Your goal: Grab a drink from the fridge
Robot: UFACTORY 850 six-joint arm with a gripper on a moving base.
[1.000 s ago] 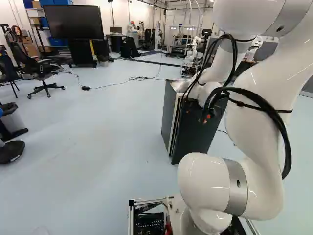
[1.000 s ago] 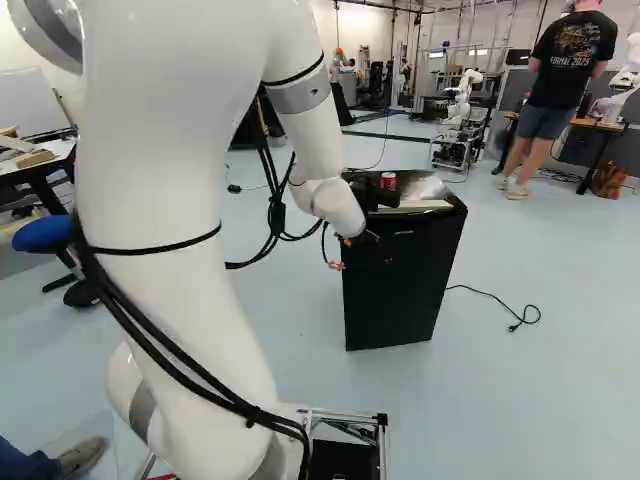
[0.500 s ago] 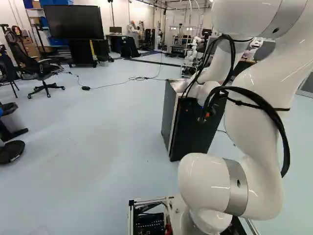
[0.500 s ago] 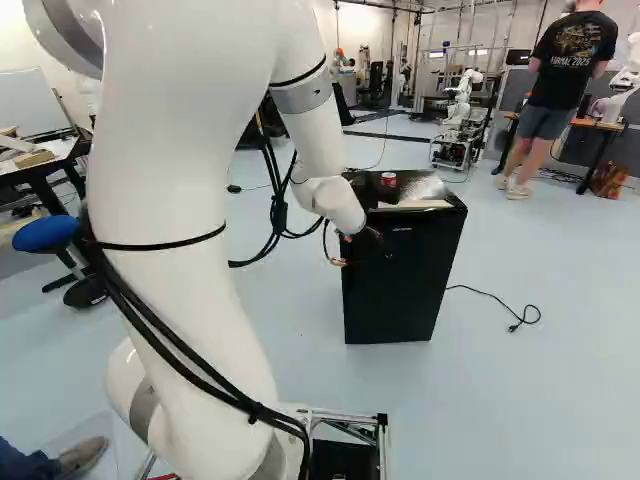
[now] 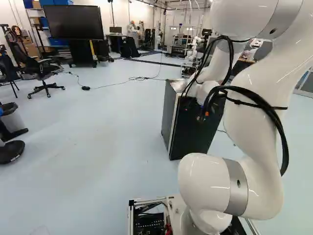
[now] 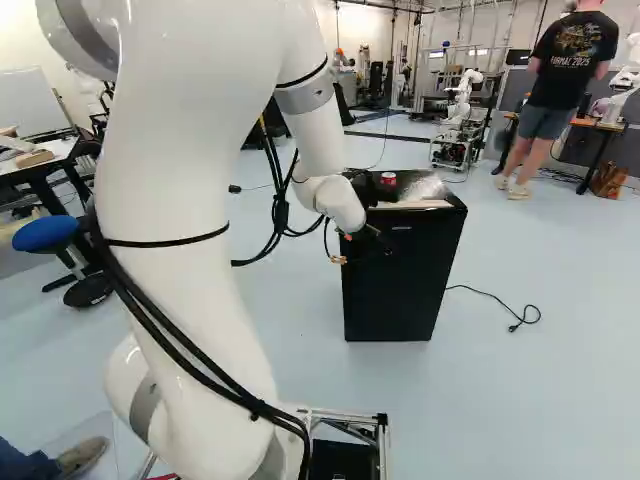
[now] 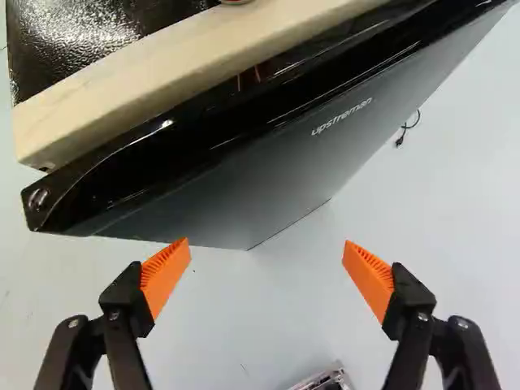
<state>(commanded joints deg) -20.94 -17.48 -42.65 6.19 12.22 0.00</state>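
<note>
In the right base view, the arm (image 6: 165, 290) has shifted slightly at left. Its claw (image 7: 266, 242) is empty, fingers wide apart, near the fridge door (image 6: 395, 290). A red can (image 6: 388, 179) sits atop the fridge (image 5: 169, 110). The door has eased back, seemingly nearly shut; reaching any drink inside likely needs another pull.

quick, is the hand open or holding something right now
hand: open, orange pads wide apart, nothing between them
</note>
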